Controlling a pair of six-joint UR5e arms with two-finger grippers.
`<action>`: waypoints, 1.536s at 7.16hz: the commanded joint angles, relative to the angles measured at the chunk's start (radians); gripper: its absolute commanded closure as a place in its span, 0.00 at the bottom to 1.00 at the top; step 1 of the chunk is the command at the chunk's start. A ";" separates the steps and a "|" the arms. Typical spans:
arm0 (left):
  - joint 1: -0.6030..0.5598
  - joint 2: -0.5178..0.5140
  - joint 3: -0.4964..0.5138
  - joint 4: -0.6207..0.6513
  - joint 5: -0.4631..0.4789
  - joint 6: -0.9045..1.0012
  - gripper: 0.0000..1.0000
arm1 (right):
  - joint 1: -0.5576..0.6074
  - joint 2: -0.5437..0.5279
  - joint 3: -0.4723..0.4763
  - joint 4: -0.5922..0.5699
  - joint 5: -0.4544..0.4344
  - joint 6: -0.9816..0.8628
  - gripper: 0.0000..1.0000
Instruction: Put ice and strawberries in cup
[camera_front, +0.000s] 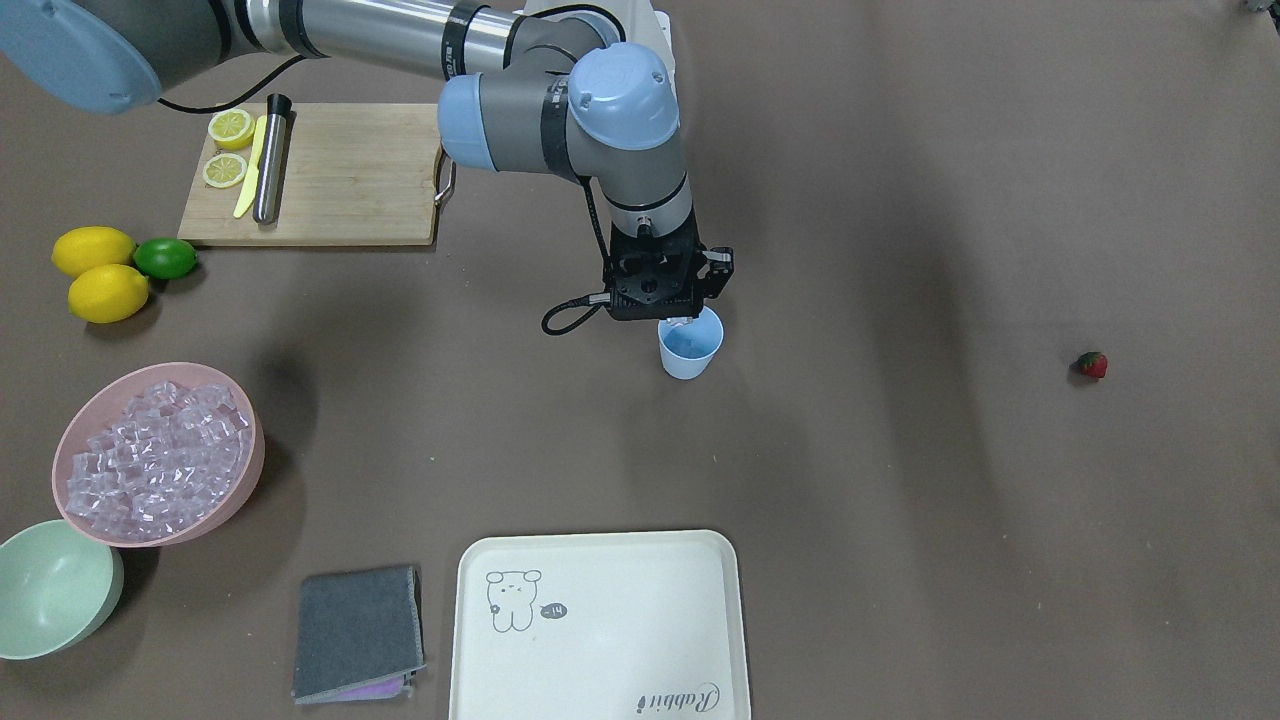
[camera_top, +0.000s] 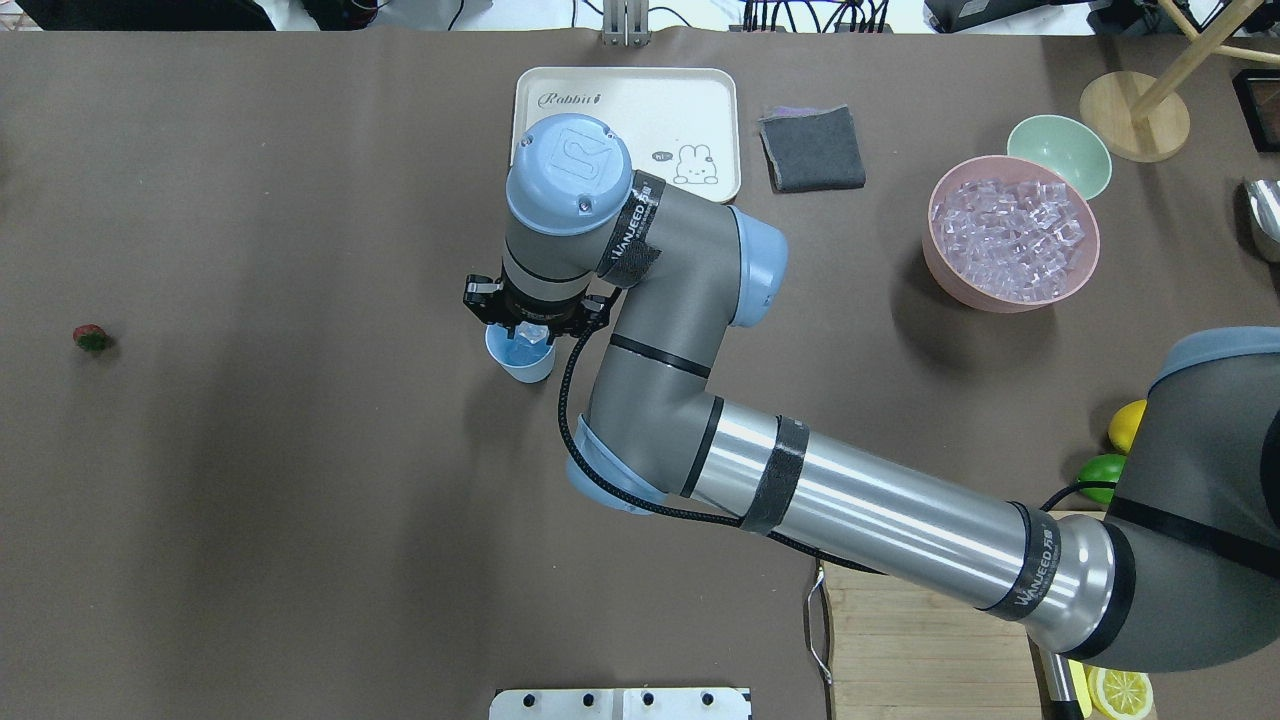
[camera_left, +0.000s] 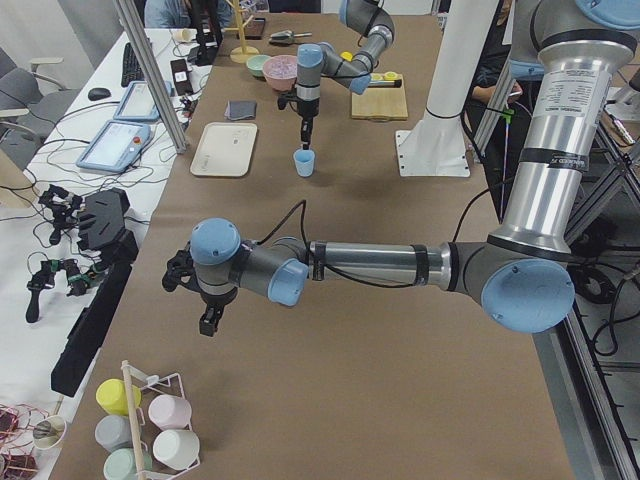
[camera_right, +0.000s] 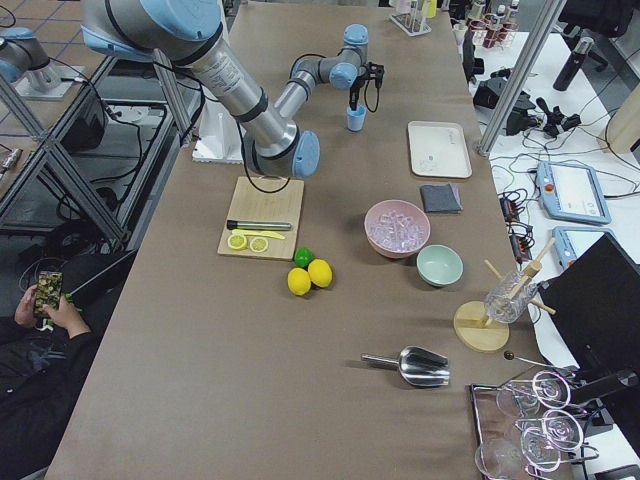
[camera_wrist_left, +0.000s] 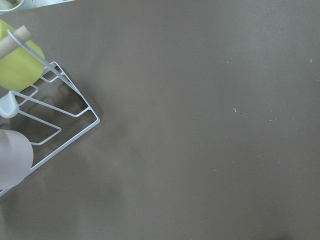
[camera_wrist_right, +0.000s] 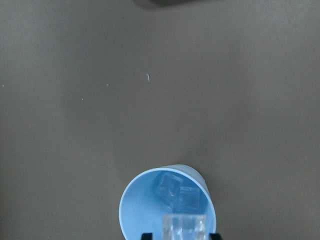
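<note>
The cup (camera_front: 690, 352), a small light-blue tapered tumbler, stands upright on the bare worktop (camera_front: 900, 500) near the middle of the front-facing view. The right gripper (camera_front: 681, 322) hangs directly over its mouth, jaws clamped on one clear cube (camera_wrist_right: 184, 226) just above the rim. From overhead the right arm (camera_top: 660, 300) hides part of the cup. Only the right wrist view looks inside, where two more cubes (camera_wrist_right: 170, 187) lie on the bottom. The strawberry (camera_front: 1091, 365), red with a green top, lies alone at the far right of the front-facing view, well apart from the cup. At lower left there, a pink bowl (camera_front: 250, 470) is heaped with ice (camera_front: 155, 460), with a green bowl (camera_front: 50, 590) just beside it. A tray (camera_front: 620, 620) and a folded cloth (camera_front: 358, 625) lie below the cup. The left gripper (camera_left: 208, 322) shows only in the left side view, over bare worktop; whether its jaws are open cannot be told.
</note>
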 joint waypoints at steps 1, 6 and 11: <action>0.000 -0.012 0.002 0.004 0.001 0.000 0.02 | -0.001 0.027 -0.004 -0.002 -0.004 0.036 0.01; 0.093 -0.078 -0.030 -0.038 0.001 -0.021 0.02 | 0.160 -0.165 0.283 -0.088 0.164 -0.052 0.01; 0.422 0.193 -0.073 -0.625 0.269 -0.565 0.02 | 0.326 -0.451 0.467 -0.067 0.255 -0.273 0.01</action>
